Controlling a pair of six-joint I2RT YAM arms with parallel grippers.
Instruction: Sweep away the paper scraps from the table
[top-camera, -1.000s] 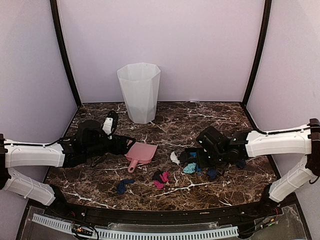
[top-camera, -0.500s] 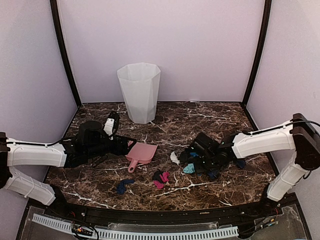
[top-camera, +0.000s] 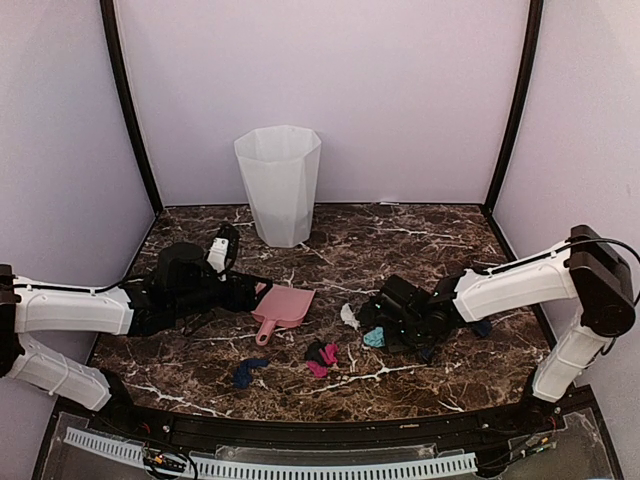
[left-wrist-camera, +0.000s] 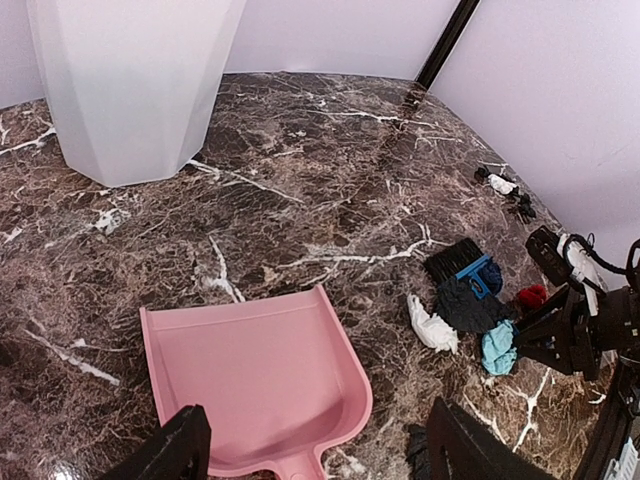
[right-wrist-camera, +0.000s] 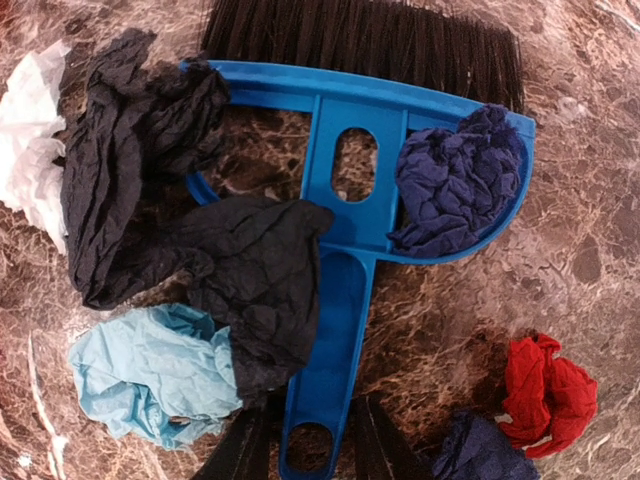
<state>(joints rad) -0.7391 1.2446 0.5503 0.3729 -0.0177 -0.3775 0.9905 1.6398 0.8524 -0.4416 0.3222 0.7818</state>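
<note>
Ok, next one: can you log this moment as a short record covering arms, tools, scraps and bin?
left gripper: open, raised near the pink dustpan
right gripper: closing on the blue brush handle, brush low on the table
paper scraps: black, teal, white, navy and red wads bunched around the brush; two more spots lie apart towards the front edge
dustpan contents: none
bin: upright at the back

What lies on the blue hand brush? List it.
A navy blue crumpled paper wad on the right half of the blue plastic hand brush; black crumpled paper across its left side and handle, hiding the frame beneath.
</note>
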